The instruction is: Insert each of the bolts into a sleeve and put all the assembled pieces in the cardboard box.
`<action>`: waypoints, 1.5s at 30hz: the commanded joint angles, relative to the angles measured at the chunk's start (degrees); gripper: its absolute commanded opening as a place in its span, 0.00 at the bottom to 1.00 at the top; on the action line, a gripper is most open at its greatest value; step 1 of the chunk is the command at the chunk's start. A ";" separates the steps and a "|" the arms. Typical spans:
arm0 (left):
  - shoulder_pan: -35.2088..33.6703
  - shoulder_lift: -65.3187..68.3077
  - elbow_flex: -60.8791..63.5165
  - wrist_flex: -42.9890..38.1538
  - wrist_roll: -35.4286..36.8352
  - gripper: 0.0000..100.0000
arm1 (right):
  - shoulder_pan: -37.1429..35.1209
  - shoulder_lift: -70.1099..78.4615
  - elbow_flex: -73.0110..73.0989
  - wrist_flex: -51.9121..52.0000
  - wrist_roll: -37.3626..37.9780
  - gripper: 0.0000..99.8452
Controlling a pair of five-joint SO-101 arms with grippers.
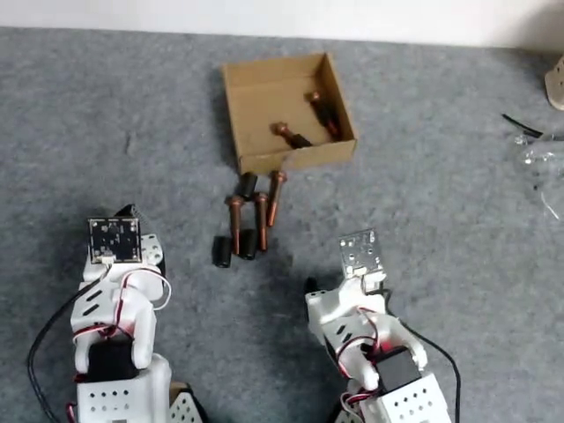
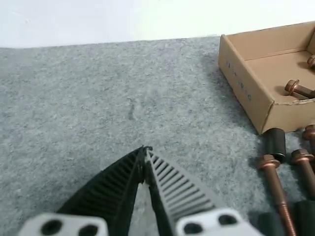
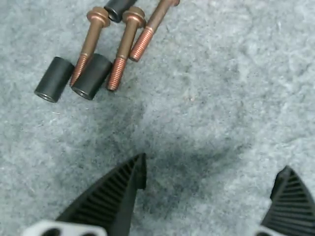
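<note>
I see my left gripper closed on nothing, my right gripper spread wide and empty, bolts and sleeves lying ahead of it.

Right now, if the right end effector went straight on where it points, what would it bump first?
Probably just the grey carpet. The open right end effector aims at a bare patch; the bolts and black sleeves lie off to one side of its line, though depth is hard to judge.

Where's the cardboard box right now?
In the high view, the cardboard box sits at centre on the far carpet, just beyond the loose bolts and sleeves.
</note>
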 commanded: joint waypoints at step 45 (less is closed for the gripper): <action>6.99 69.14 -48.13 5.89 0.00 0.07 | 6.20 -0.57 3.56 -6.99 0.62 0.37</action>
